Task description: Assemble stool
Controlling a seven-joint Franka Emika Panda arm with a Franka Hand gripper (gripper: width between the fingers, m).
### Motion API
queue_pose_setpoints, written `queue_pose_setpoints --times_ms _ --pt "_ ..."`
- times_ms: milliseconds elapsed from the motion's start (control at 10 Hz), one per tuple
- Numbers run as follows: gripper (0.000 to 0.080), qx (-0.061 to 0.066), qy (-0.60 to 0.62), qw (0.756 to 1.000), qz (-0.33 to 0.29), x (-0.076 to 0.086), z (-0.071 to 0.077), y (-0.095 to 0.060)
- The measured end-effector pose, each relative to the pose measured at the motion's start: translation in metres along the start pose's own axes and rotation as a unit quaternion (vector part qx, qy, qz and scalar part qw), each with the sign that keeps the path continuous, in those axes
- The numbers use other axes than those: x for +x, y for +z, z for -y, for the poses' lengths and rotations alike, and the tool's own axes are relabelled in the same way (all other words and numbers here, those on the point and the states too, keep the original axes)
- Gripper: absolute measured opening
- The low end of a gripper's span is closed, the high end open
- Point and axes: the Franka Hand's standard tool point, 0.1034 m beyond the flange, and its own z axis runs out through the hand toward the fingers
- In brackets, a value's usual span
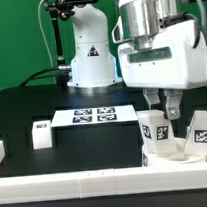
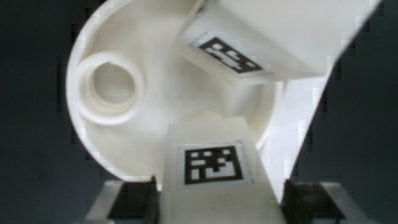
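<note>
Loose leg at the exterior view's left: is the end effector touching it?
Apart. The exterior view shows the loose leg standing alone on the table, a wide bare stretch of which separates it from the end effector, over at the seat.

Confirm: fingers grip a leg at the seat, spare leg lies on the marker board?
Wrong: the spare leg lies on the table beside the marker board, per the exterior view. The fingers do grip a leg at the seat.

One seat [image 2: 134, 130], three legs [image 1: 39, 133] [image 1: 156, 129] [image 1: 201, 132], one marker board [image 1: 92, 116]
</note>
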Motion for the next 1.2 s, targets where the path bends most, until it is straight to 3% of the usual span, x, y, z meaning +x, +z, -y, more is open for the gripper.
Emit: queue_pose_setpoints --times_ms 600,1000,1200 --pt "0.0340 0.013 0.250 0.967 0.035 0.0055 -0.0038 0.0023" --pt "0.0340 0.009 0.359 0.932 0.041 0.0027 -0.0037 0.0030" --pt "0.0343 0.009 0.360 0.932 0.042 0.0027 -0.0039 0.0032"
